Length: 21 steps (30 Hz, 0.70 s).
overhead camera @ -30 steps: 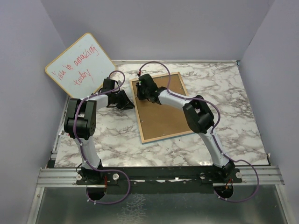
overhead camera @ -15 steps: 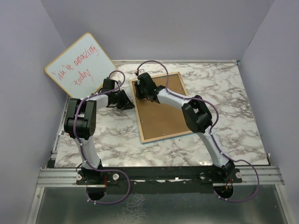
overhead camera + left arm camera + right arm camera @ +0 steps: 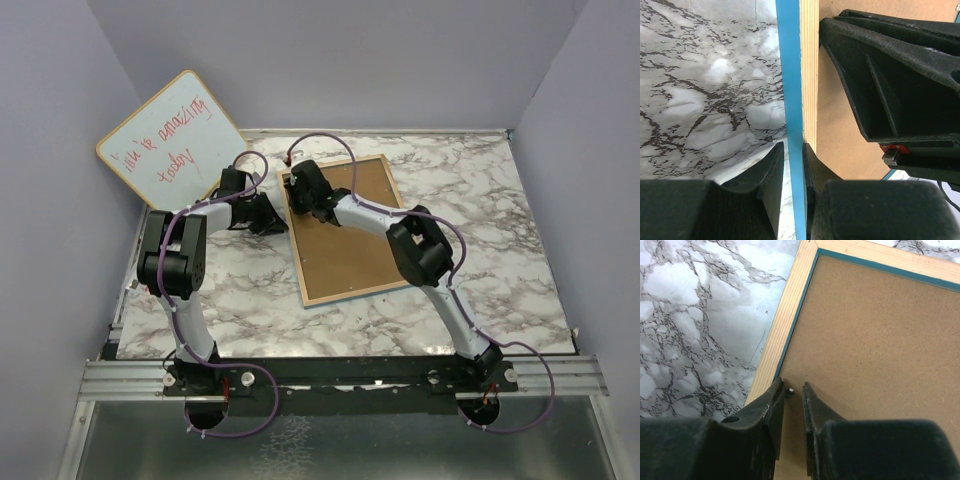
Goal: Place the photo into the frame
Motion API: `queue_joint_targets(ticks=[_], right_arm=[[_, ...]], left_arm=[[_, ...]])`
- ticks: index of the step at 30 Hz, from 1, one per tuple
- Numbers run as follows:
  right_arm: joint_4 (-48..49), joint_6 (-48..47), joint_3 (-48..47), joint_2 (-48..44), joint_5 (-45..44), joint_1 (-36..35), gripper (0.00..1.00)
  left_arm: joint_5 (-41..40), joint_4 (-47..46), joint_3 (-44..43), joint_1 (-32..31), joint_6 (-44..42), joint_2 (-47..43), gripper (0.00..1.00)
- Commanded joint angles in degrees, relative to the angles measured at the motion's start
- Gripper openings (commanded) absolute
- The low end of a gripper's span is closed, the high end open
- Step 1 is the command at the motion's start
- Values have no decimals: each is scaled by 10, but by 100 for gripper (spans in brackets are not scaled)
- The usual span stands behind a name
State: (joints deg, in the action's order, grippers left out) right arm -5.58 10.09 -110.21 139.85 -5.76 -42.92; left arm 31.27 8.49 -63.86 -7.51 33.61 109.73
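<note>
the frame [image 3: 355, 294] lies flat, pale wood back up, its blue face down on the marble table [image 3: 480, 220]. the left claw [image 3: 268, 215] comes at it from the side. its two fingers are closed on the frame's long edge, and the blue rim [image 3: 789, 75] is pinched between the tips [image 3: 792, 146]. inside the frame, to the far side of that claw, sits the brown backing board [image 3: 345, 255]. the right claw [image 3: 298, 183] points down onto the board just inside the wood rail [image 3: 785, 315], near the frame's far corner. its fingers stand only a narrow gap apart [image 3: 791, 389], with a small dark stud [image 3: 789, 392] between the tips and not clamped. beyond the left claw, a whiteboard [image 3: 172, 140] with red writing leans on the wall.
</note>
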Motion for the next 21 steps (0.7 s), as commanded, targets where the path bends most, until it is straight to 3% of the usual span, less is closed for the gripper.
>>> queue_joint_targets(ticks=[1, 12, 21], right_arm=[[-46, -18, 55, 5, 5, -12, 22], [-40, 6, 78, -39, 13, -12, 20], [-90, 59, 57, -98, 48, -11, 23]], left_arm=[[-31, 36, 10, -7, -20, 29, 21], [-32, 36, 11, -7, -21, 31, 21], [-30, 36, 8, -7, -20, 29, 22]])
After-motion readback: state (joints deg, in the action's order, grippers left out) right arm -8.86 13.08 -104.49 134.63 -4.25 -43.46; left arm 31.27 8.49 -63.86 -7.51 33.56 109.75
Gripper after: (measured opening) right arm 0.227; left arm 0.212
